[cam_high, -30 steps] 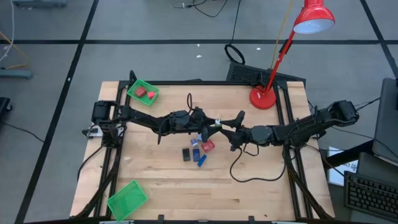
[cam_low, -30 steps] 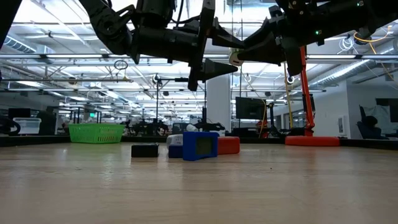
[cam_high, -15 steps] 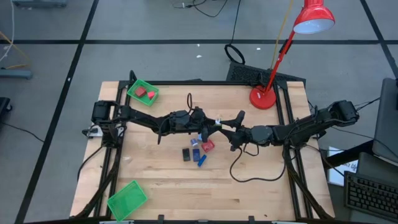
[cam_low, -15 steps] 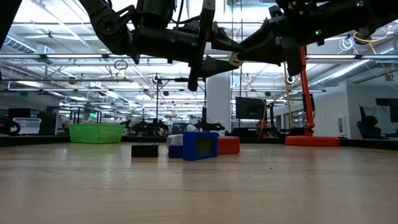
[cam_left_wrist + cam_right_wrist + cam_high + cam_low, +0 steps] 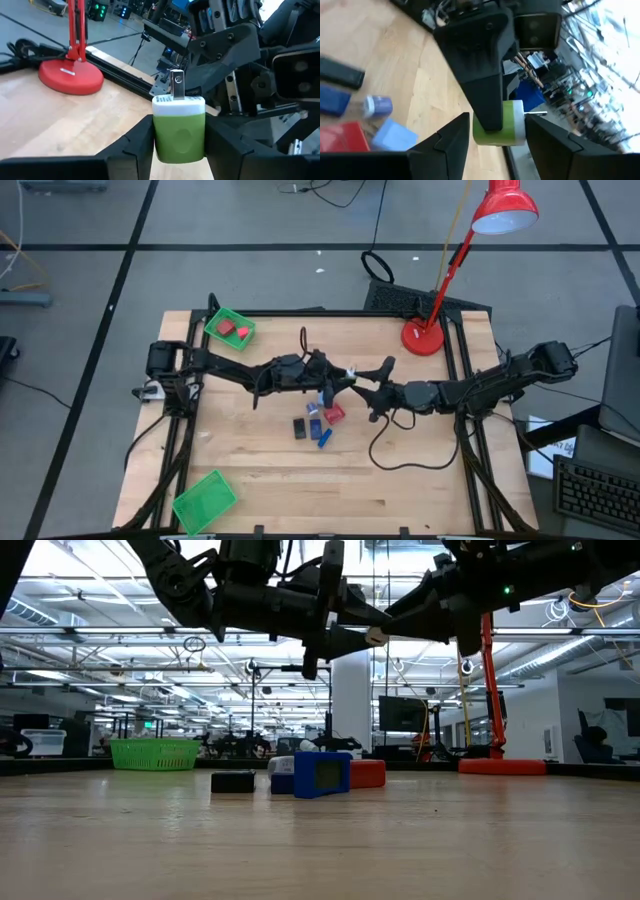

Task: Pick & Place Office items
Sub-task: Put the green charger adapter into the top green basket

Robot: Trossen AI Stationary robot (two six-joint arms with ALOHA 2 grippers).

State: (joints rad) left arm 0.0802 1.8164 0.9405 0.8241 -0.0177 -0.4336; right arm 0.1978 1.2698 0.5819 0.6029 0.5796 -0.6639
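Observation:
My left gripper [image 5: 178, 135] is high over the table's middle, shut on a small green piece [image 5: 179, 134] that has a white cap and a metal plug [image 5: 177, 84]. My right gripper [image 5: 497, 131] faces it tip to tip and is open, with one finger on each side of the green piece [image 5: 507, 125]. In the high view the two grippers meet at the green piece [image 5: 352, 374]. Below them a black rectangle [image 5: 299, 427], a blue stick [image 5: 324, 437], a red block [image 5: 334, 414] and a light-blue block [image 5: 317, 411] lie flat on the wood. My left gripper pinches the green piece by the two sides of its green body [image 5: 165, 137], with the fingers level and coming from the table's left. The white cap and plug stick out past the fingertips. The piece is lifted clear of the table. My right gripper's fingers [image 5: 455, 135] flank the piece; whether they touch it, I cannot tell.
A green tray [image 5: 229, 328] holding red pieces sits at the far left corner, and another green tray [image 5: 204, 500] sits at the near left corner. The red lamp's base [image 5: 423, 337] stands at the far right. A black cable [image 5: 385, 450] loops on the wood below my right arm.
My right gripper has stayed in place, facing my left gripper. Its fingers now overlap the green piece. The things on the table have stayed still.

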